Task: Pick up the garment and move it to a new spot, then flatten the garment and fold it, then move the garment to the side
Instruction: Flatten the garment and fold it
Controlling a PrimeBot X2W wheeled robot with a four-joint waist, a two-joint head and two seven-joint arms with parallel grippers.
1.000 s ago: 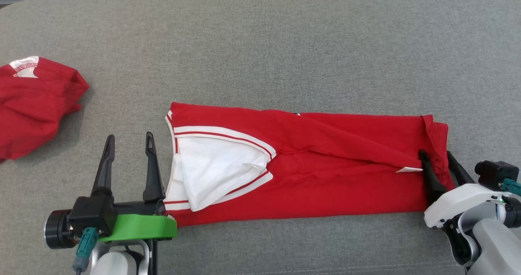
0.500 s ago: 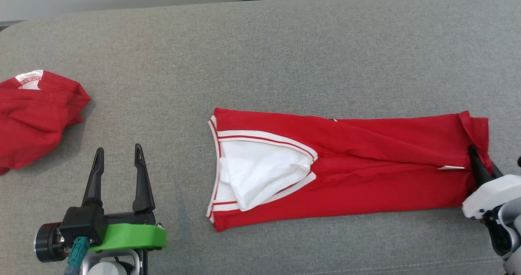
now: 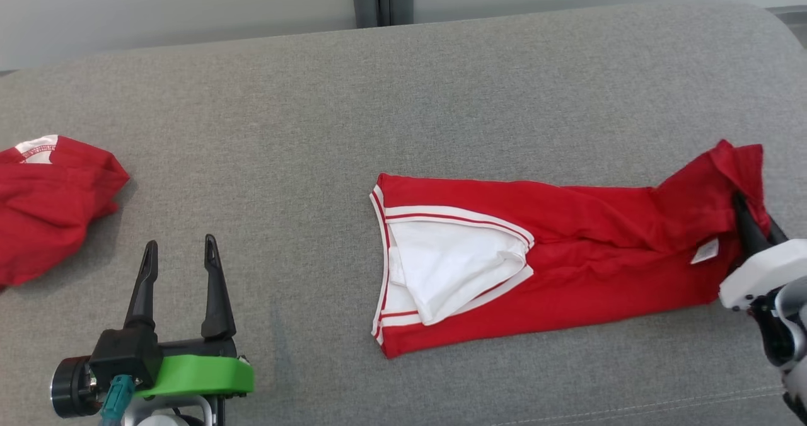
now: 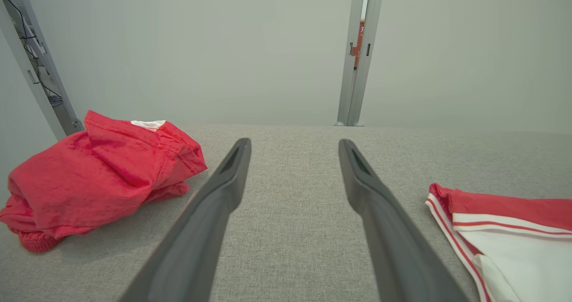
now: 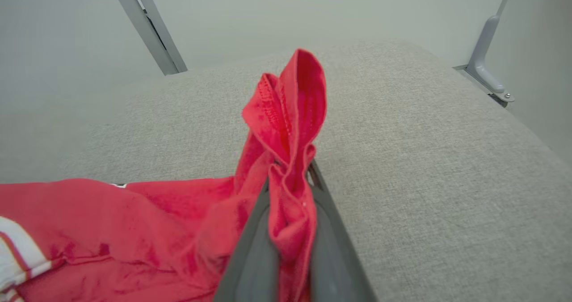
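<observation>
Four fingers (image 3: 216, 287), two red garments (image 3: 567, 256)

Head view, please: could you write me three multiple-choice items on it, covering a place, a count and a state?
1. Where in the head view does the crumpled garment lie on the grey surface?
A. far left
B. centre
C. far right

2. How many red garments are on the surface?
A. one
B. two
C. three

3. What is the right gripper doing?
A. standing open over bare surface
B. shut on one end of the long folded garment
C. shut on the crumpled garment

Key: 1 A, the view's left border cuts it off. 2 B, the crumpled one and the long folded one. 3 B, red cloth bunches between its closed fingers in the right wrist view.
</observation>
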